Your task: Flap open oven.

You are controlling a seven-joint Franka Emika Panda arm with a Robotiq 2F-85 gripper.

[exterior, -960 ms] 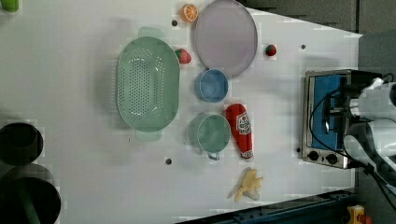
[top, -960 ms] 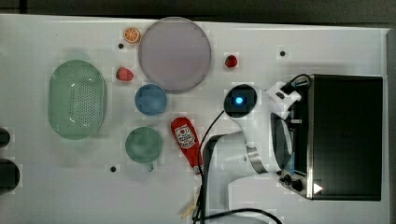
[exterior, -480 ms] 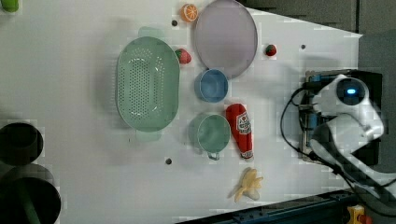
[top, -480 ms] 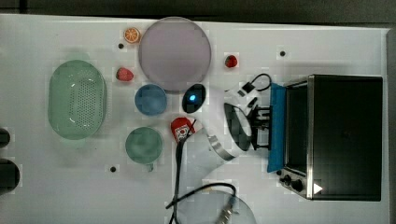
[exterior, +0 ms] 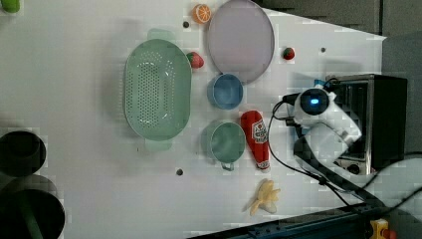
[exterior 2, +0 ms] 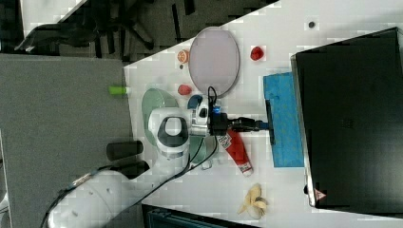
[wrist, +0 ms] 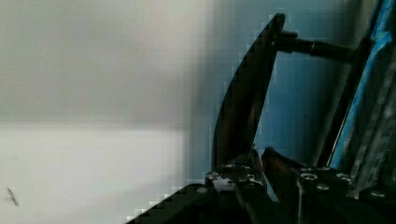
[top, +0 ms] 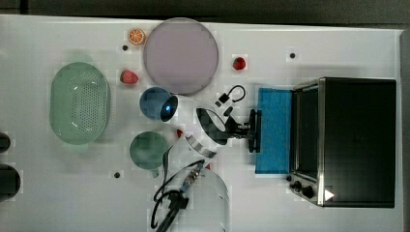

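A white desk [top: 338, 43] is filling the scene under even light; in the right view, a grey panel [exterior 2: 62, 104] is standing beside it, with dark chair legs [exterior 2: 142, 23] beyond.

Obscured and cut-off items

The arm [exterior: 326, 132] hid the oven [exterior: 388, 122] door in the left view; the ketchup bottle [top: 180, 133] lay mostly beneath it in the top view; wrist view blurred.

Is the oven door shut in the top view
No, the blue glass door lies flat, folded out from the oven toward the top view's left, with the pincer at its handle.
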